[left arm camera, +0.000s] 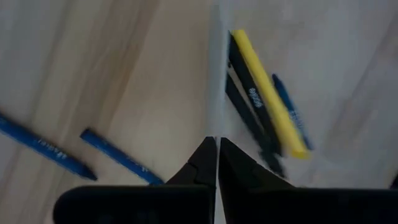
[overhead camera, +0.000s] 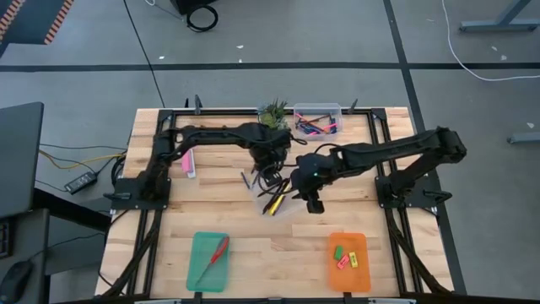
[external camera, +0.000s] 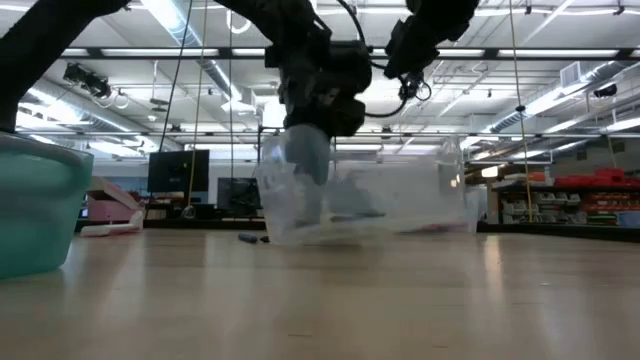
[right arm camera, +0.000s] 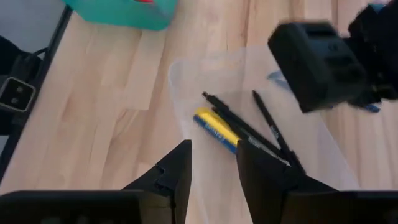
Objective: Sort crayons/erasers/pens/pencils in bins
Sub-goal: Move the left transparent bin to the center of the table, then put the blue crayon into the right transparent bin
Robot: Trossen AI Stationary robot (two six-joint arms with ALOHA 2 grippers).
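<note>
While the left gripper point(left arm camera: 217, 163) hangs pressed together, the right gripper point(right arm camera: 212, 167) hovers spread above the clear bin point(right arm camera: 186, 93)

— What's on the wooden table point(overhead camera: 253, 245)?
— A small potted plant point(overhead camera: 273, 112) at the far edge, a long pink box point(overhead camera: 188, 164) left, and red-handled scissors point(overhead camera: 216, 253).

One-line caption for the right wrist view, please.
Open right gripper above a clear plastic rectangular tub holding thin black pencils and a yellow one.
</note>
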